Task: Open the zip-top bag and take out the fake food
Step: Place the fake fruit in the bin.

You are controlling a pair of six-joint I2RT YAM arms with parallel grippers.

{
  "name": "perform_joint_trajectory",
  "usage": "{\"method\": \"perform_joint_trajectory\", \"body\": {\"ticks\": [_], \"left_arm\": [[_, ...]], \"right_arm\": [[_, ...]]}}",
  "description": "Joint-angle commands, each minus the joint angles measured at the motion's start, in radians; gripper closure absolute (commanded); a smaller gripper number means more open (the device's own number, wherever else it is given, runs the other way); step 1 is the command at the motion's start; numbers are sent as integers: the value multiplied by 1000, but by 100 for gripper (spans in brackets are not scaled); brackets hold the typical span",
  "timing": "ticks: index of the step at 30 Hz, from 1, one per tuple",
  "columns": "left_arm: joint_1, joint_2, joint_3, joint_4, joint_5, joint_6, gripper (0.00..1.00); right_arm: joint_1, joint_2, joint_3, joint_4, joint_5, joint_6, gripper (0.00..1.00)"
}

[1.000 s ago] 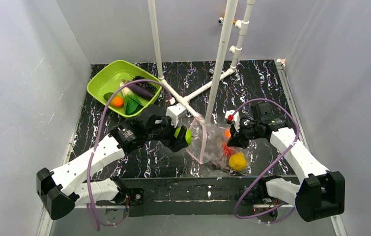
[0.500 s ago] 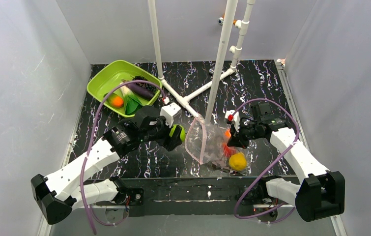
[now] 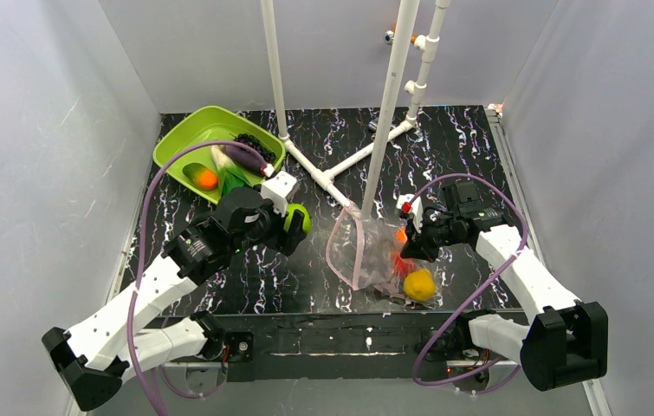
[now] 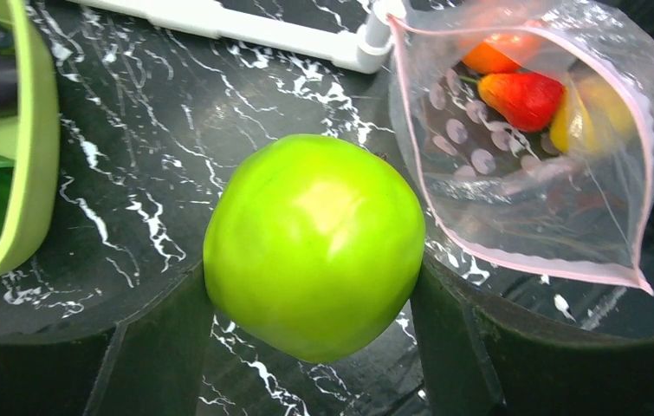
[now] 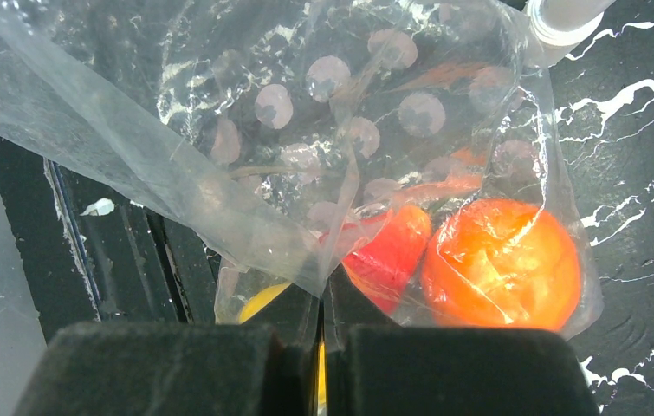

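Note:
The zip-top bag (image 3: 365,251) lies right of centre, its pink-edged mouth gaping toward the left. Inside it are an orange (image 5: 501,264), a small red piece (image 5: 392,256) and a yellow lemon (image 3: 419,284). My right gripper (image 3: 407,251) is shut on a fold of the bag's plastic (image 5: 219,156), pinched between its pads. My left gripper (image 3: 295,224) is shut on a green apple (image 4: 314,243), held above the table between the bag (image 4: 548,199) and the lime-green tray (image 3: 180,139).
The tray holds a purple eggplant (image 3: 245,156), dark grapes (image 3: 254,143), an orange (image 3: 208,179) and a leafy vegetable (image 3: 232,184). A white pipe frame (image 3: 332,178) with tall uprights (image 3: 388,104) crosses the table behind the bag. Grey walls close in on both sides.
My left arm has carried the green apple left and back, away from the bag's mouth and nearer the tray. The right gripper and the bag have stayed put.

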Motion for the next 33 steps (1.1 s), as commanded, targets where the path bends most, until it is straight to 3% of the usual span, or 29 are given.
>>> {"method": "perform_joint_trajectory", "body": {"ticks": [1,13,33], "left_arm": [[31,-46,-30,35,-88,-14,100],[152,-67,-73,84,-148,-33,100],[405,4,-110,198,-33,-107,100]], "right_arm": [[-3,-1,1,16,-4,0,99],[-3,-3,0,16,-2,-2,99],[-3,-6,-2,14,1,-7,99]]}}
